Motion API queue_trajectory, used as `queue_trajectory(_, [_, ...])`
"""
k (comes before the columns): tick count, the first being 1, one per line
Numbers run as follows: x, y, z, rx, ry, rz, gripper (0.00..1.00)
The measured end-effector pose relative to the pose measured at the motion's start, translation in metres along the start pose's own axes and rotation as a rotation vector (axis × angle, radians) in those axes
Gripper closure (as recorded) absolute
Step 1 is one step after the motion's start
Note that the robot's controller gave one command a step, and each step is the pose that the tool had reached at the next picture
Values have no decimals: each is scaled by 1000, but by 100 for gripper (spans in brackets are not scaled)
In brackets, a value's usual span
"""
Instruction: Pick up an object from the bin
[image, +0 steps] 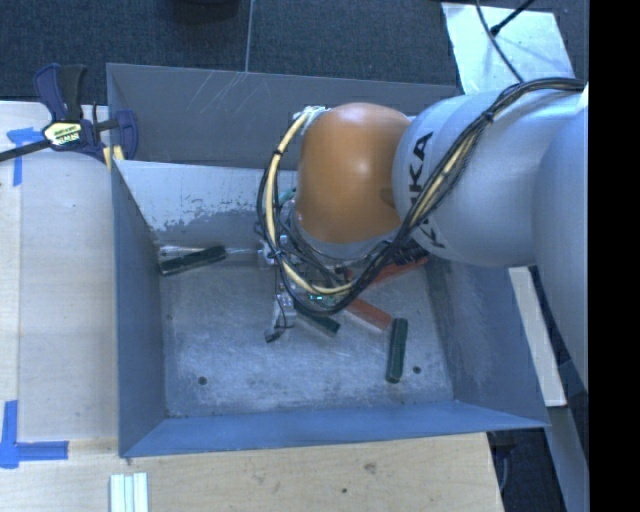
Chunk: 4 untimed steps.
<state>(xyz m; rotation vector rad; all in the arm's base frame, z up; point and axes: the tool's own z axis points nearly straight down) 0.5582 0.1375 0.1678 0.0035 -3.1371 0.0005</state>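
Observation:
My gripper (277, 328) reaches down to the bin floor near the middle, below the orange cover. Its tip stands on bare floor. Just to its right lies a short dark piece (322, 323), partly under the cables. Beyond that a reddish-brown stick (370, 316) lies slanted. A dark green marker-like bar (397, 350) lies nearly upright in the picture at the right of the floor. I see nothing held by the gripper.
A dark-handled tool (192, 260) lies along the back-left wall, its pale end pointing toward the arm. The arm and its cover hide the back-right part of the bin. Bare floor spreads to the left and front of the gripper.

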Motion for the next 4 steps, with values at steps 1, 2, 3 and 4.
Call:
queue_trajectory(1, [-54,-92,92,1,-10,-413,0])
queue_trajectory(2, [-14,-94,98,0,-4,-445,0])
queue_trajectory(3, [-16,-94,97,0,-9,-443,100])
queue_trajectory(4, [-22,-84,-54,2,-18,-455,100])
